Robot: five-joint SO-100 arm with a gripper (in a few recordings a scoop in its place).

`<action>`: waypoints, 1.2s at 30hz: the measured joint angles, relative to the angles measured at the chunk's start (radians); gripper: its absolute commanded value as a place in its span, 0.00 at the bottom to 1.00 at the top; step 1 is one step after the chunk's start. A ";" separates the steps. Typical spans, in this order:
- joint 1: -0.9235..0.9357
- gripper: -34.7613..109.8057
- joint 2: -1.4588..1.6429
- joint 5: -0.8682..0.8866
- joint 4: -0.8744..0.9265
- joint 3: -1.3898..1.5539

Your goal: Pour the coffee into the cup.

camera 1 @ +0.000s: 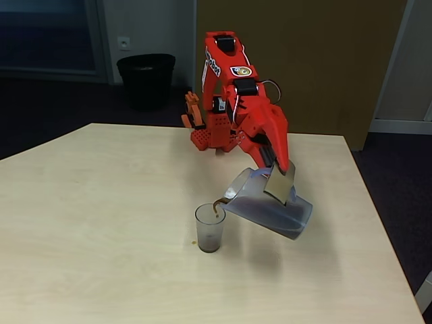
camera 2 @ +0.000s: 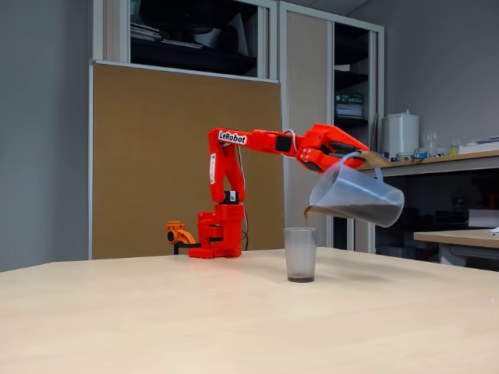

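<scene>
**A:** Jug (camera 1: 273, 208) status?

**B:** Held in the air by its flat grey handle (camera 1: 279, 181). Gripper (camera 1: 278, 162) is clamped shut on that handle, red arm (camera 1: 233, 94) reaching out from its base at the far side of the table (camera 1: 88, 223). Jug tilted, spout down toward the cup (camera 1: 210, 228).

**A:** Coffee?

**B:** High fixed view shows a thin brown stream (camera 1: 217, 204) leaving the spout and dropping into the cup mouth. Low side fixed view shows what that one doesn't: a shallow dark layer (camera 2: 300, 276) at the cup bottom, rest of the cup clear. Dark liquid also sits in the lower part of the jug (camera 2: 355, 204) there.

**A:** Cup position?

**B:** Upright on the table, near the middle, just below and beside the spout. Not touching the jug. Small brownish speck on the tabletop just left of the cup in the high view.

**A:** Jaws visible side-on?

**B:** Partly. The gripper (camera 2: 360, 156) sits over the handle at the top of the jug; grip contact itself reads better from the high view.

**A:** Surface, room?

**B:** Pale wood-look tabletop. High view: dark floor, black bin (camera 1: 146, 79) against the back wall, brown panel (camera 1: 324, 61) behind the arm. Side view: same brown panel (camera 2: 156, 156), shelving above it, a counter (camera 2: 437, 160) at right with a white appliance and glassware on it.
</scene>
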 measured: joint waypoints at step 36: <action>0.000 0.24 0.002 0.140 -0.057 0.034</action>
